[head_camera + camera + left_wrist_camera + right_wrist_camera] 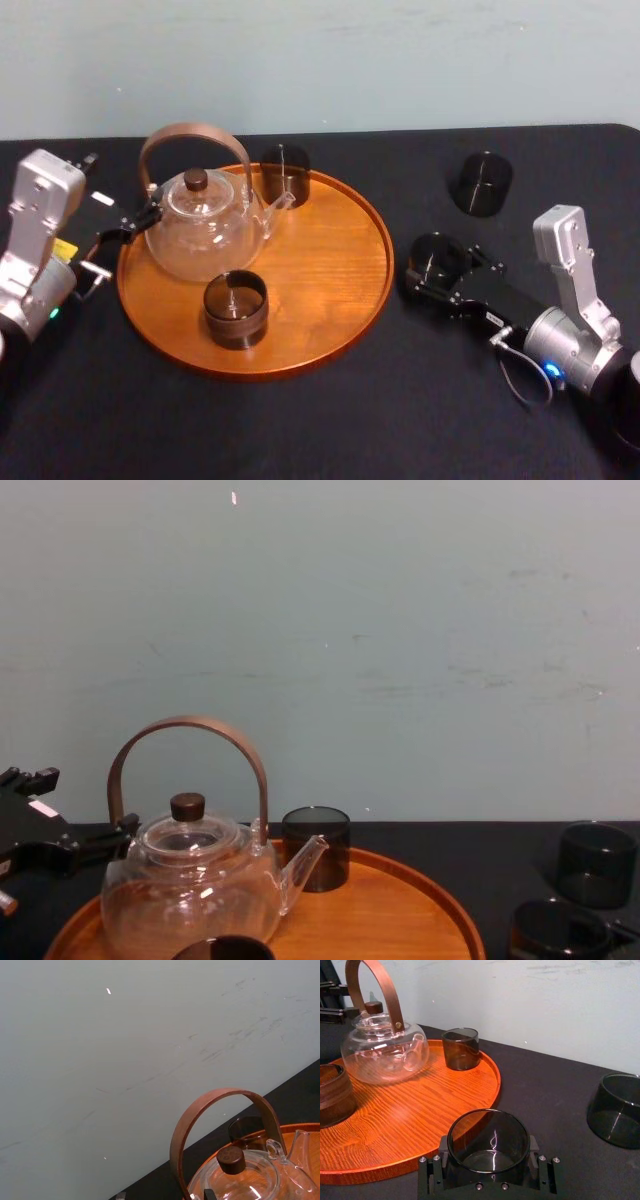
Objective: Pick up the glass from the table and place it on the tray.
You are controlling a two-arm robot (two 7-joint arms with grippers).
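Smoky glass (436, 256) gripped by the right gripper (489, 1156), just outside the right rim of the tray (330, 300).

The gripper is closed to the glass's width, pressing both sides of it. The glass stands upright, mouth up, low at the table (420, 400); whether it touches the table cannot be told. A thin black strip separates it from the rim, and the tray's right half is bare wood. There are four dark glasses: this one, a far glass (480, 183) well behind it on the table, a rear glass (285, 175) at the tray's back rim, and a front glass (236, 310) near its front rim. One teapot (205, 225) stands on the left of the one tray. The left gripper (135, 222) sits by the teapot's handle; it is fully open.
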